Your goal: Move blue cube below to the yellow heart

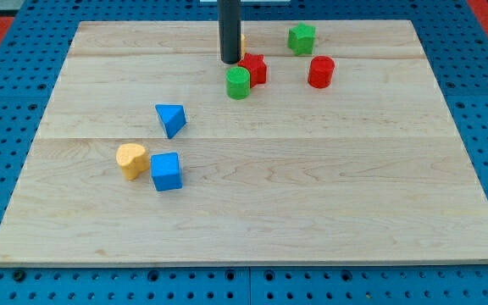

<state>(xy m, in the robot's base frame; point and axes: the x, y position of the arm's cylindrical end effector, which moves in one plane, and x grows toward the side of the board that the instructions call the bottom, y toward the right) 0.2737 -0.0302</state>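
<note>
A: Starting from the pincer, what is showing?

B: No pincer is showing; the arm is ending in a straight dark rod, so nothing is being grasped. My tip [230, 61] is resting near the view's top of the pale wooden bench [312, 195], just up-left of the green plastic cylinder [238, 83] and the red plastic star-like block [254, 68]. A sliver of something orange is peeking out behind the rod; I cannot tell its shape.

A: And further out?

B: A red plastic cylinder [320, 72] is sitting to the right of the star, and a green plastic blocky piece [302, 38] is lying above them. All look matte and smooth.

A: Where is the task's thing lying?

B: The blue plastic cube [166, 171] is sitting well apart from my tip, toward the view's lower left. It has no long axis; it is standing slightly turned, one face looking toward the view's bottom. It is touching, or nearly touching, the right side of the yellow plastic heart [131, 160]. A blue plastic triangular block [171, 119] is lying just above them.
</note>
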